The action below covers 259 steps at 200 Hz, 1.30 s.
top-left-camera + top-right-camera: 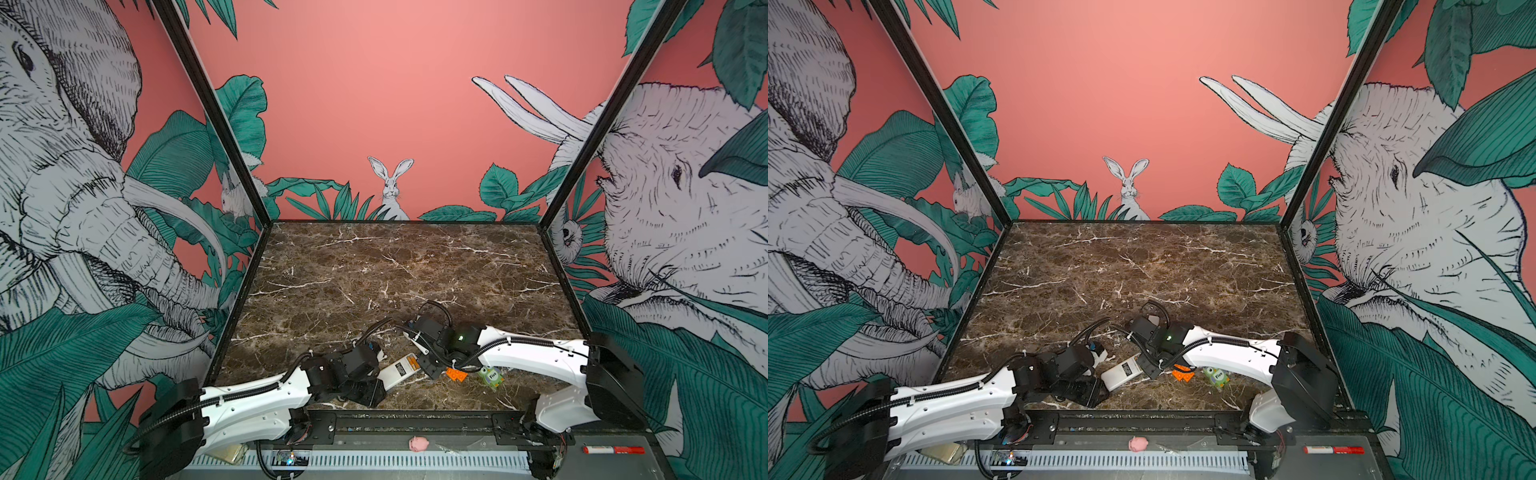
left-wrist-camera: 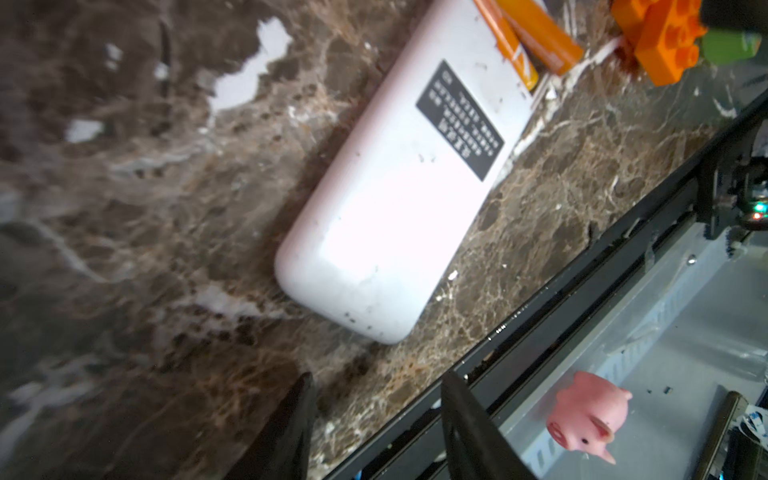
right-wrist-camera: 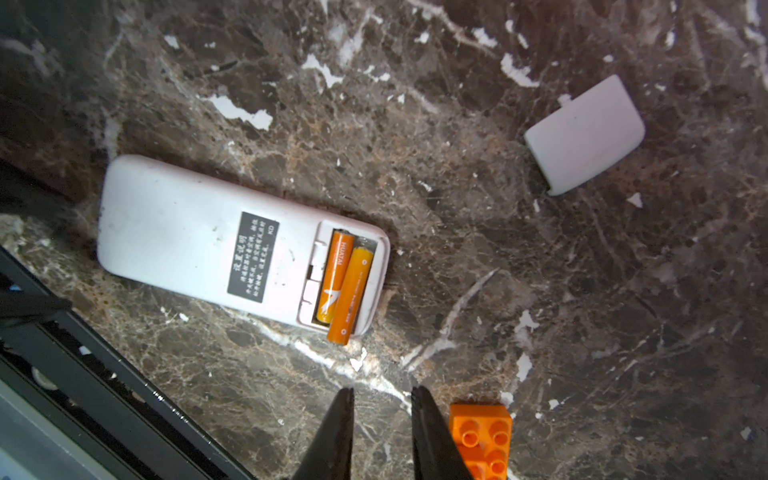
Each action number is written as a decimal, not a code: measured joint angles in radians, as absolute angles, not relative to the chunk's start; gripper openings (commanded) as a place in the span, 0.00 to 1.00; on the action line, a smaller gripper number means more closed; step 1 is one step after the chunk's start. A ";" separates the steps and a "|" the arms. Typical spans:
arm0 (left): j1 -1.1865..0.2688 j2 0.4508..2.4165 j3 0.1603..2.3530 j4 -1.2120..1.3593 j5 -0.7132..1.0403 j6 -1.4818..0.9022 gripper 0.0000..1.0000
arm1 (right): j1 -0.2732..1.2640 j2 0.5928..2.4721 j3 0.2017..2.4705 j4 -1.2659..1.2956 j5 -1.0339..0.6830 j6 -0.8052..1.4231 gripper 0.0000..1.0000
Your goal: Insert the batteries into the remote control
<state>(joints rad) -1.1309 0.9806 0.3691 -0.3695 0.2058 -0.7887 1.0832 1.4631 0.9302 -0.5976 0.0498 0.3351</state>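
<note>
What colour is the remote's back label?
Black label with white print; clearest in right wrist view.

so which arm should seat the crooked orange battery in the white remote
Right, probably: the right gripper hangs open near the open compartment of the white oblong remote, where the skewed orange battery overhangs; the left gripper sits at the closed end.

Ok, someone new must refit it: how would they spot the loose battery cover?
On the brown marble table, find the white remote control lying face down with two orange batteries in its open end. The battery cover lies alone on bare marble, clear of that end. It is the small white rounded panel: unlabelled, unlike the remote; flat and pale, unlike the orange brick.
</note>
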 measured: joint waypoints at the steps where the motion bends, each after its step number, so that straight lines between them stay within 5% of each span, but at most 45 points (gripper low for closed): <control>1: -1.133 0.982 0.369 -0.368 0.207 -0.789 0.50 | 1.082 1.462 0.930 -0.597 0.050 0.336 0.25; 259: -1.164 1.190 0.436 -0.189 0.201 -0.719 0.49 | 1.034 1.388 0.867 -0.596 0.070 0.344 0.25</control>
